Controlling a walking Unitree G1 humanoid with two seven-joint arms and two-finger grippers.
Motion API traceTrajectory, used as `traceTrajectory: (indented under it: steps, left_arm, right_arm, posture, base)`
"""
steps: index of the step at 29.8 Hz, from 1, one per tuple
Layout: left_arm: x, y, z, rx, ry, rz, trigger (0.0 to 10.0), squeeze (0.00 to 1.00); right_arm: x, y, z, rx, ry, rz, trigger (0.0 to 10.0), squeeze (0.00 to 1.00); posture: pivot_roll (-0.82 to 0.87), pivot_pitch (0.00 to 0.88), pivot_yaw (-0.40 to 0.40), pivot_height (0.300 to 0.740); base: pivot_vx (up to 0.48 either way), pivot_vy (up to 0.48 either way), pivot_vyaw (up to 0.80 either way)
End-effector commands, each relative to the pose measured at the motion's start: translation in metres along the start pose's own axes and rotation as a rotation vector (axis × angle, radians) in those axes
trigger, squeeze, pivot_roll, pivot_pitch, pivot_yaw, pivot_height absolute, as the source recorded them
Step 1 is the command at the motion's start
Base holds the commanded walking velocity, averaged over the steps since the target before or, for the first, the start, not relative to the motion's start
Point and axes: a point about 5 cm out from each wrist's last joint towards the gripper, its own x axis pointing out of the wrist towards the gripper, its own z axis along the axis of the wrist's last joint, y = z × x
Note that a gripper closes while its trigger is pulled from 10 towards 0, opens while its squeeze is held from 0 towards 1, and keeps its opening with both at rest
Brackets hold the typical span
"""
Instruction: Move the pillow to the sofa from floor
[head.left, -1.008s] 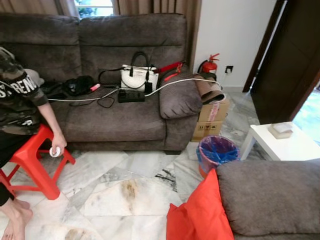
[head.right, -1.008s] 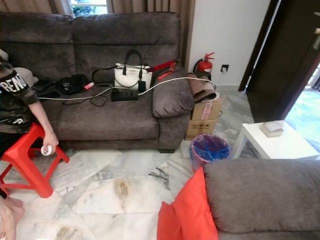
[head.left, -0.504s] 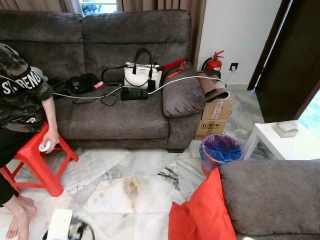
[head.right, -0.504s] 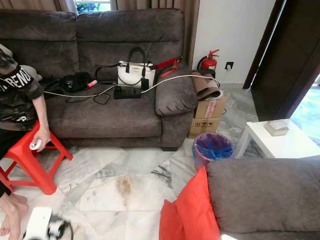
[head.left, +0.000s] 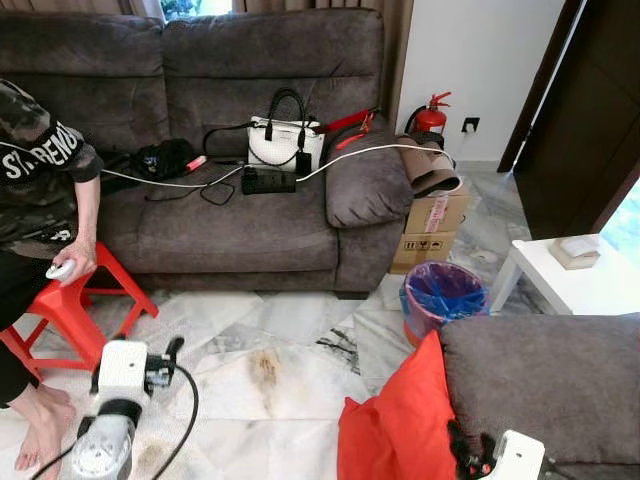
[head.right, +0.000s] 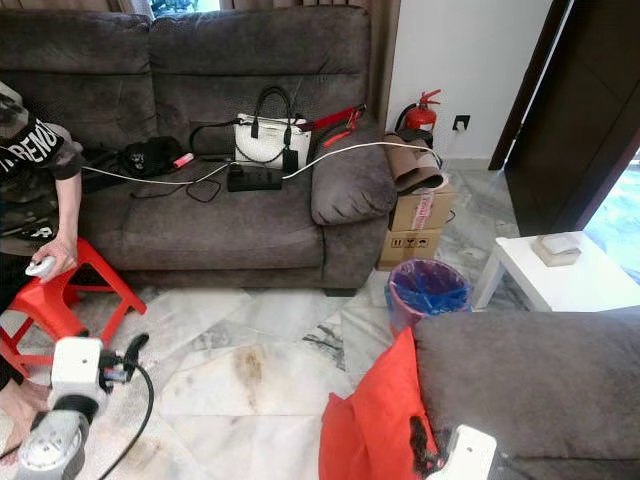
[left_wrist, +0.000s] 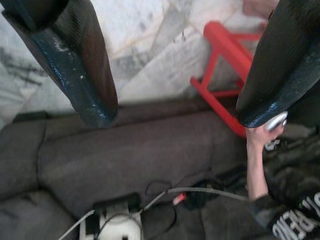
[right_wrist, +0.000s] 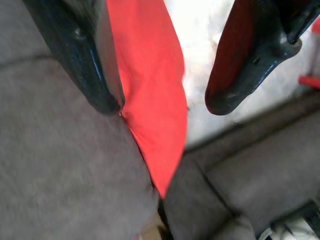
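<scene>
red fabric, soft and creased: the pillow (head.left: 400, 425) stands on edge on the marble floor (head.left: 260, 380), leaning against the arm of the near grey sofa (head.left: 545, 385). not yet lifted, we judge; grasp, carry and placing all remain. our right gripper (right_wrist: 162, 102) has its fingers spread, the pillow's thin pointed corner beyond them, neither finger yet touching the cloth where it meets the sofa's napped upholstery. our left gripper (left_wrist: 175, 117) hovers open over bare floor, holding nothing. beyond: long plush sofa (head.left: 240, 215) with a white handbag (head.left: 285, 145) and cables, a seated person (head.left: 40, 180) on a red plastic stool (head.left: 70, 315), a blue-lined bin (head.left: 442, 298), cardboard boxes (head.left: 432, 235).
</scene>
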Motion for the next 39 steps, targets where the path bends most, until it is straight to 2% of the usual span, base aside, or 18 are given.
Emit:
traceTrajectory:
  steps: [1, 6, 8, 9, 11, 14, 18, 21, 24, 28, 31, 33, 39]
  left_arm:
    - [0.004, 0.001, 0.004, -0.002, -0.001, -0.019, 10.0, 0.0]
    - [0.009, -0.007, 0.008, 0.046, 0.004, -0.089, 10.0, 0.0]
    - [0.013, -0.009, 0.012, 0.064, -0.002, -0.092, 10.0, 0.0]
    - [0.014, -0.006, 0.017, 0.056, -0.019, -0.068, 10.0, 0.0]
    - [0.014, -0.005, 0.018, 0.054, -0.026, -0.056, 10.0, 0.0]
    - [0.013, -0.002, 0.023, 0.002, -0.044, -0.015, 10.0, 0.0]
    - [0.014, -0.013, 0.034, -0.034, -0.081, -0.051, 10.0, 0.0]
    - [0.017, -0.023, 0.037, -0.061, -0.07, -0.105, 10.0, 0.0]
    - [0.021, -0.021, 0.032, -0.096, -0.035, -0.096, 10.0, 0.0]
    - [0.025, -0.016, 0.024, -0.164, 0.022, -0.048, 10.0, 0.0]
    - [0.025, -0.016, 0.023, -0.183, 0.03, -0.038, 10.0, 0.0]
    - [0.025, -0.019, 0.022, -0.223, 0.039, -0.02, 10.0, 0.0]
    - [0.024, -0.024, 0.019, -0.281, 0.043, 0.003, 10.0, 0.0]
  right_arm:
    - [0.002, 0.004, 0.003, 0.025, -0.037, 0.003, 10.0, 0.0]
    - [0.006, 0.013, 0.011, 0.08, -0.103, 0.008, 10.0, 0.0]
    - [0.008, 0.019, 0.017, 0.075, -0.131, 0.043, 10.0, 0.0]
    - [0.01, 0.025, 0.023, 0.04, -0.158, 0.086, 10.0, 0.0]
    - [0.01, 0.027, 0.026, 0.036, -0.169, 0.102, 10.0, 0.0]
    - [0.015, 0.031, 0.039, 0.028, -0.212, 0.136, 10.0, 0.0]
    - [0.021, 0.032, 0.051, 0.052, -0.246, 0.135, 10.0, 0.0]
    - [0.023, 0.04, 0.05, 0.057, -0.233, 0.139, 10.0, 0.0]
    - [0.024, 0.047, 0.04, 0.041, -0.175, 0.144, 10.0, 0.0]
    - [0.025, 0.06, 0.033, -0.04, -0.115, 0.216, 10.0, 0.0]
    - [0.027, 0.06, 0.038, -0.045, -0.118, 0.232, 10.0, 0.0]
    - [0.032, 0.053, 0.048, -0.074, -0.117, 0.236, 10.0, 0.0]
    - [0.037, 0.047, 0.06, -0.109, -0.121, 0.24, 10.0, 0.0]
  posture:
    - [0.15, 0.065, 0.079, 0.74]
    - [0.12, 0.051, 0.099, 0.74]
    - [0.11, 0.046, 0.093, 0.74]
    - [0.11, 0.046, 0.087, 0.74]
    - [0.11, 0.048, 0.08, 0.74]
    - [0.12, 0.053, 0.064, 0.74]
    - [0.14, 0.065, 0.075, 0.74]
    - [0.13, 0.069, 0.104, 0.74]
    - [0.1, 0.065, 0.105, 0.74]
    - [0.06, 0.066, 0.086, 0.74]
    - [0.06, 0.061, 0.063, 0.74]
    - [0.06, 0.049, 0.037, 0.74]
    - [0.05, 0.039, -0.006, 0.74]
  base:
    - [0.0, 0.0, 0.0]
    - [0.0, 0.0, 0.0]
    - [0.0, 0.0, 0.0]
    - [0.0, 0.0, 0.0]
    - [0.0, 0.0, 0.0]
    - [0.0, 0.0, 0.0]
    - [0.0, 0.0, 0.0]
    - [0.0, 0.0, 0.0]
    - [0.0, 0.0, 0.0]
    - [0.0, 0.0, 0.0]
    - [0.0, 0.0, 0.0]
    - [0.0, 0.0, 0.0]
    - [0.0, 0.0, 0.0]
